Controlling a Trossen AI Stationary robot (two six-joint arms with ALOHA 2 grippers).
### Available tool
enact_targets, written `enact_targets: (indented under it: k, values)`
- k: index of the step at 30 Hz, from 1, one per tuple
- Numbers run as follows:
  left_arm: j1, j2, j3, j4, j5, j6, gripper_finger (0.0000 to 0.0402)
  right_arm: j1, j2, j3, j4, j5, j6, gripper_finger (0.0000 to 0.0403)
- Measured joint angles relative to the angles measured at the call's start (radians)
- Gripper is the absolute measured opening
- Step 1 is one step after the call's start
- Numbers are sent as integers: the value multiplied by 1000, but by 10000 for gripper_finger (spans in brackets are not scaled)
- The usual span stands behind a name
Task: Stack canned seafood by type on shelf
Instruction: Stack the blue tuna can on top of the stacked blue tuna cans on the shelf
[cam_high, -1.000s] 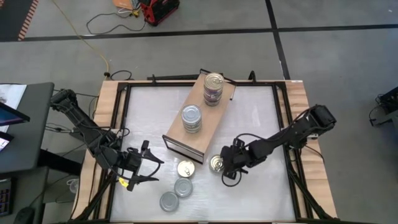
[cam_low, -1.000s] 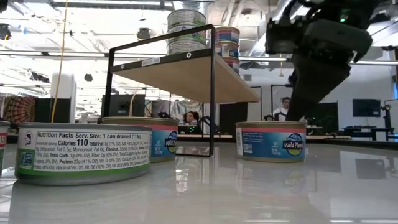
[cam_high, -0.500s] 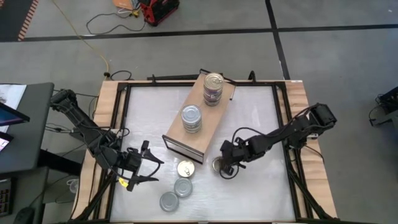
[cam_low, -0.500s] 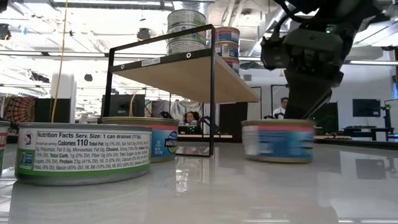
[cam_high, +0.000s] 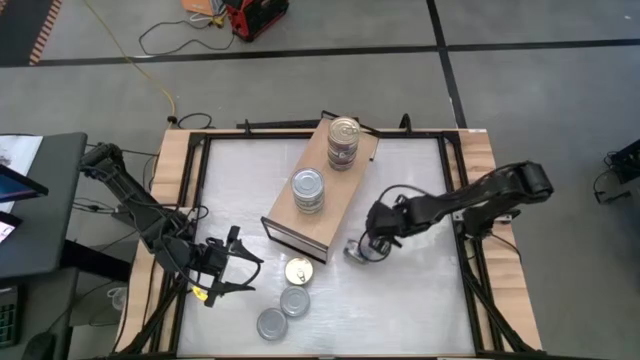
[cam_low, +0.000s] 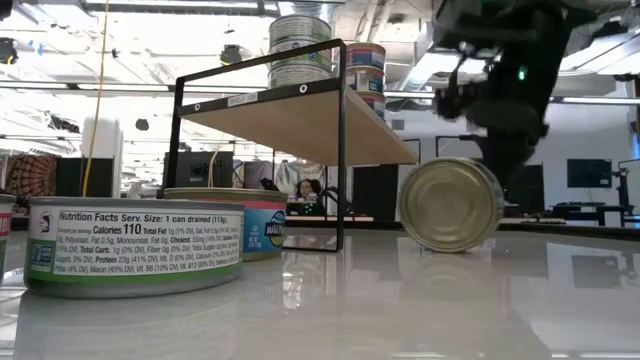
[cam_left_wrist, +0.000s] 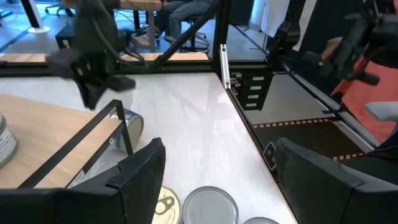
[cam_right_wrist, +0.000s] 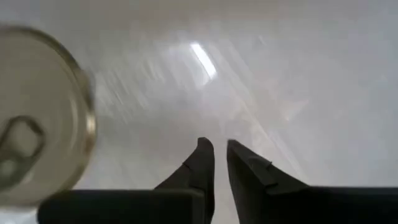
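Note:
One tin of canned seafood (cam_low: 450, 205) stands tipped on its edge on the white table just right of the shelf's near end, its plain bottom toward the near edge. In the right wrist view its pull-tab lid (cam_right_wrist: 31, 146) shows beside my fingers. My right gripper (cam_right_wrist: 221, 155) is shut with nothing between its fingers, pointing steeply down just beyond the tin (cam_high: 353, 252). The shelf (cam_high: 335, 200) carries a gold-lidded stack (cam_high: 343, 143) and a silver-lidded stack (cam_high: 308, 190). My left gripper (cam_high: 240, 262) waits open near the table's left front.
Three more tins lie flat near the front edge: a gold-lidded one (cam_high: 299, 271) and two silver-lidded ones (cam_high: 294, 300) (cam_high: 271, 322). A black frame (cam_high: 455, 200) borders the table. There is bare table (cam_high: 420, 290) to the right of the tipped tin.
My right gripper has gone toward the far edge, tipping steeper as it went. The tin, which lay flat on the table, now stands on its edge a little closer to the far edge.

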Motion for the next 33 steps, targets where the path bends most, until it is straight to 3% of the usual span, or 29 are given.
enact_targets:
  k: [4,8,15,21,27,33]
  values:
    - [0,0,0,-5,0,-4,287,9,-100,0,22,-2,-71,77]
    - [0,0,0,-16,-9,-5,287,100,-146,1,120,-3,-160,107]
    - [9,0,0,-17,-29,-4,287,243,-105,1,271,29,-182,254]
    - [12,0,0,-15,-44,5,287,268,7,6,388,150,-152,359]
    - [12,0,0,-16,-26,-20,287,286,91,59,347,274,-85,370]
    - [12,0,0,-16,-15,-23,287,294,177,86,368,279,-67,358]
